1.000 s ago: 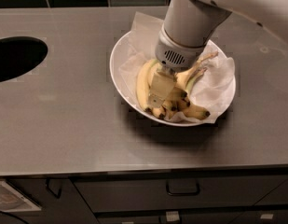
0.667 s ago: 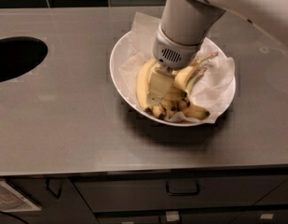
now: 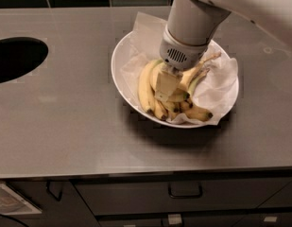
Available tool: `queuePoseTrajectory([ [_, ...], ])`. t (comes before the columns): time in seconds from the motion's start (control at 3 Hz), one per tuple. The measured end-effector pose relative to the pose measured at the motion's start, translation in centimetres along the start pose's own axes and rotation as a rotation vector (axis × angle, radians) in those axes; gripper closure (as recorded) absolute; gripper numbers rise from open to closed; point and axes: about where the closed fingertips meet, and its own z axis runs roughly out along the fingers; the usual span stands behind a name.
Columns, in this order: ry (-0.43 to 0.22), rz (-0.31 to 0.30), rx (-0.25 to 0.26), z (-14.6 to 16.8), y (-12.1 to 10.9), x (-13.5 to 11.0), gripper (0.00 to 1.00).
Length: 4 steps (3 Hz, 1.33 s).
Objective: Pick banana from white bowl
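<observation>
Pincer (image 3: 166,88) reaches down into the white bowl (image 3: 115,63) on the steel surface (image 3: 65,122), just right of the banana (image 3: 144,89); spread or pinching, I cannot tell.

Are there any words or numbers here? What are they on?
None can be read.
Pale sheet at the lower left: too blurred.
Small pale tag at the bottom edge: too blurred.
The gripper, down among yellow bananas in the wide white bowl: no markings.
</observation>
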Motion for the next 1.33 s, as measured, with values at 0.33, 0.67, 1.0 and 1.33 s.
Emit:
queuePoseTrajectory([
  [0.33,0.011,0.022,-0.007,0.52,-0.25,0.32,0.46],
  [0.67,0.025,0.031,-0.020,1.17,-0.38,0.29,0.46],
  [1.0,0.026,0.031,-0.020,1.19,-0.38,0.29,0.63],
  [1.33,0.025,0.031,-0.020,1.19,-0.38,0.29,0.87],
])
